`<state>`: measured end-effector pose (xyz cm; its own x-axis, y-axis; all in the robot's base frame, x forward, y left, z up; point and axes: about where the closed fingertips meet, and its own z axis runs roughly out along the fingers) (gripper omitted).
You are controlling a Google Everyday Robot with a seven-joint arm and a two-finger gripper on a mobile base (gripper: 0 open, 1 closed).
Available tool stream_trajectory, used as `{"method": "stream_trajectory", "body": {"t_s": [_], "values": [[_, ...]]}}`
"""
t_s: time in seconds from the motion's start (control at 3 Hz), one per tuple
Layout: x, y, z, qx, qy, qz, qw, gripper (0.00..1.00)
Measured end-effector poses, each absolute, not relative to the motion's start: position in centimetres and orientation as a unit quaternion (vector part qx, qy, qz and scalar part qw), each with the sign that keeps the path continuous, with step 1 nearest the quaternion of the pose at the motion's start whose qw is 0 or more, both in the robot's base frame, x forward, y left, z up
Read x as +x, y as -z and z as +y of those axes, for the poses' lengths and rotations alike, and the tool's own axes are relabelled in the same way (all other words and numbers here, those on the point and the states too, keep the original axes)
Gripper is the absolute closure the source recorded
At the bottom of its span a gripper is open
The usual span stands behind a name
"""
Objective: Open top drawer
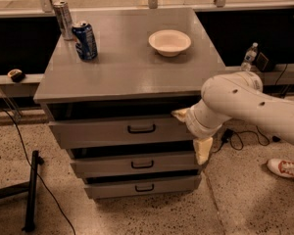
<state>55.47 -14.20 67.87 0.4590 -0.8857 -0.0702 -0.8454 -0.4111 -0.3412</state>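
Note:
The top drawer is the tallest grey front under the cabinet top, with a black bar handle at its centre. A dark gap shows above its front. My gripper is at the right end of this drawer front, to the right of the handle. It is open: one cream finger is at the drawer's upper right edge and the other hangs lower, by the middle drawer's right end. My white arm reaches in from the right.
Two shorter drawers sit below. On the cabinet top stand a blue can, a silver can and a white bowl. A black stand and cables lie on the left floor; a shoe at right.

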Motion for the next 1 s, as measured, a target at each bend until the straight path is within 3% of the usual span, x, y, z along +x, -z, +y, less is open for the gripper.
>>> {"method": "stream_trajectory", "body": {"t_s": [0.33, 0.67, 1.0], "values": [[56.82, -66.9, -13.7, -0.826, 0.068, 0.54, 0.148, 0.0], [57.29, -66.64, -13.68, -0.806, 0.055, 0.574, 0.133, 0.11], [56.35, -66.42, -14.48, -0.786, 0.023, 0.609, 0.105, 0.13]]}}
